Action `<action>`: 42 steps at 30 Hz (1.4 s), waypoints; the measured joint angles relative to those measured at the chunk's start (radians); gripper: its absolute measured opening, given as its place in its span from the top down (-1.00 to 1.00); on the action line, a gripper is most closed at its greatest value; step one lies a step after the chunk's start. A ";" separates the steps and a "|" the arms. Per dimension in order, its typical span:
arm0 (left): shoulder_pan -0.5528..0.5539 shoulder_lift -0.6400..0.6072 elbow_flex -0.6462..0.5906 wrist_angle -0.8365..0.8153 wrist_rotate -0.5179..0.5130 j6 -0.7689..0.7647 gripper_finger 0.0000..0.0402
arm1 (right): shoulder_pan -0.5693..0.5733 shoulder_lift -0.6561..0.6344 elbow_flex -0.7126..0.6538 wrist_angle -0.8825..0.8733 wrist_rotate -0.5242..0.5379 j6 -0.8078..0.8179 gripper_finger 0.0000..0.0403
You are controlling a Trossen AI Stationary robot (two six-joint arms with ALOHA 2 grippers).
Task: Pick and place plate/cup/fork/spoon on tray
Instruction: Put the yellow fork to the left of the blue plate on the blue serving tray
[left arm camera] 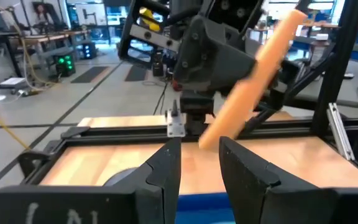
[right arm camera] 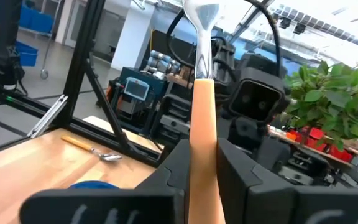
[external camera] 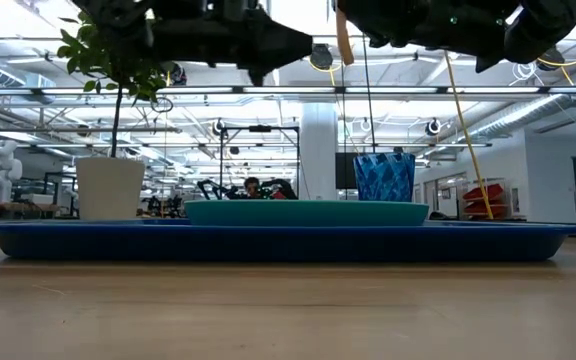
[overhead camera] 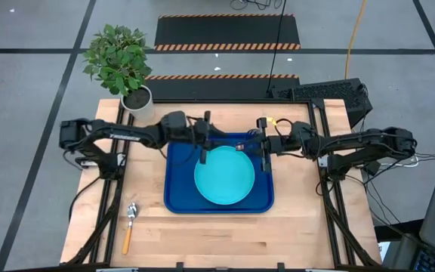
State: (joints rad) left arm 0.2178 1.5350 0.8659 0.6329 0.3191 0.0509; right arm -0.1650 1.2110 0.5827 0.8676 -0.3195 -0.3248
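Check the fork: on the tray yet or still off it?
Off it. The right gripper is shut on the fork, holding it up by its orange handle above the tray. The left gripper is open and empty.

Floor: you had grey concrete crossed by dark lines.
Mats: black, orange-striped edges, beyond your table.
Ceiling: you saw bright strip lights on open trusses.
Table: pale wood.

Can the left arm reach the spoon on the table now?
Probably yes. The spoon lies on bare wood on the left arm's side, nothing over it, and the left gripper is open and empty.
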 joint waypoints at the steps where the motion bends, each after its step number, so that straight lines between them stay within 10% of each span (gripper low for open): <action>1: -0.003 0.013 0.012 0.000 0.003 0.000 0.44 | 0.000 0.000 0.000 -0.001 0.000 0.000 0.84; 12: -0.034 0.049 0.050 0.000 0.052 0.026 0.44 | -0.001 0.000 0.000 -0.003 0.019 -0.004 0.84; 28: -0.080 0.049 0.061 0.087 -0.485 -0.063 0.44 | 0.055 0.001 0.000 -0.131 0.901 -0.232 0.84; 42: -0.136 0.049 0.061 0.133 -0.638 -0.057 0.44 | 0.108 0.075 -0.001 -0.046 1.029 -0.568 0.84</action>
State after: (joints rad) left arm 0.0817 1.5837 0.9268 0.7654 -0.3185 -0.0065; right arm -0.0570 1.2861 0.5819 0.8211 0.7092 -0.8925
